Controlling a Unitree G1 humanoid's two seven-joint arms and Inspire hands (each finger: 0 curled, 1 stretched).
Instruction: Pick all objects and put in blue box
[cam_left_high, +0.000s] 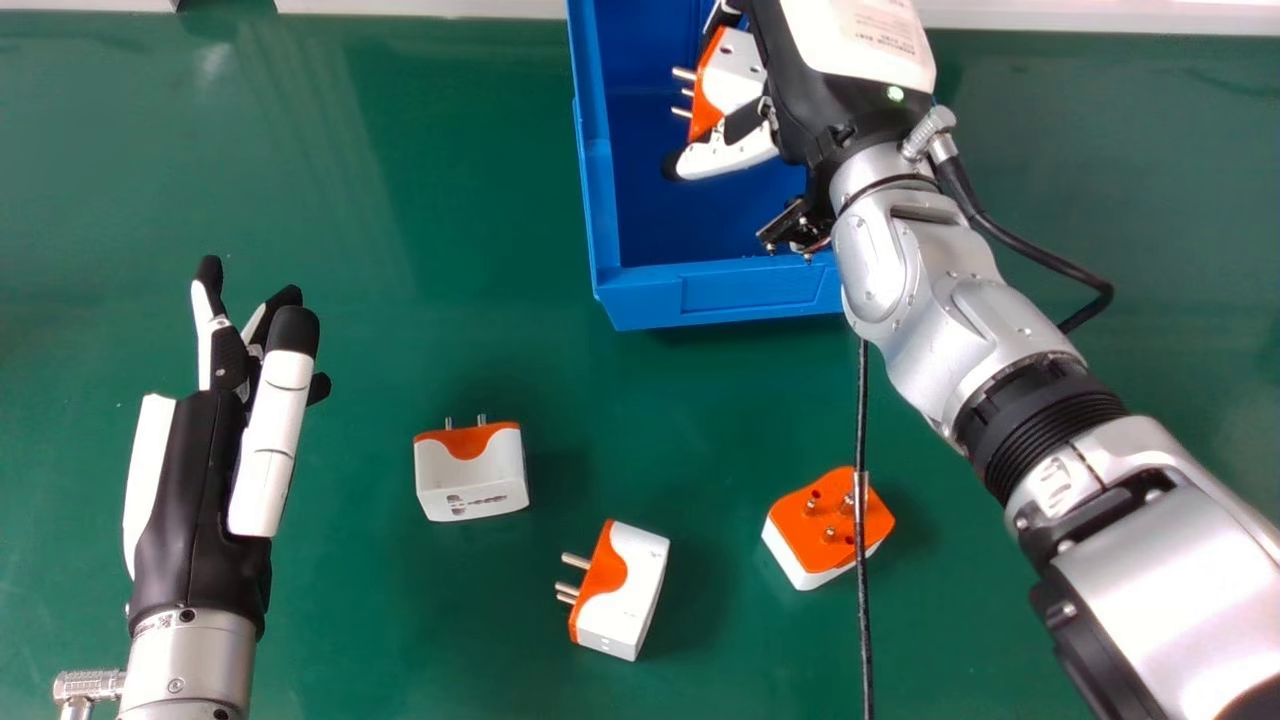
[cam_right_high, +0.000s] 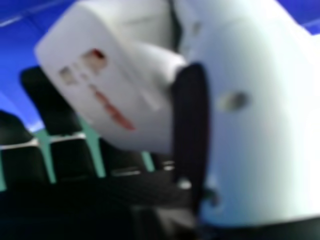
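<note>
Right hand (cam_left_high: 800, 105) over the blue box (cam_left_high: 715, 295), arm slanting in from lower right, and it's got a plug adapter (cam_left_high: 738, 72) pinched, prongs pointing left! The box's far end runs out of view; the arm covers its near right corner. Three more adapters (cam_left_high: 475, 480) sit on the bench (cam_left_high: 420, 200), a black cable (cam_left_high: 863, 420) crossing one. Left hand (cam_left_high: 190, 490) at left, fingers extended.
</note>
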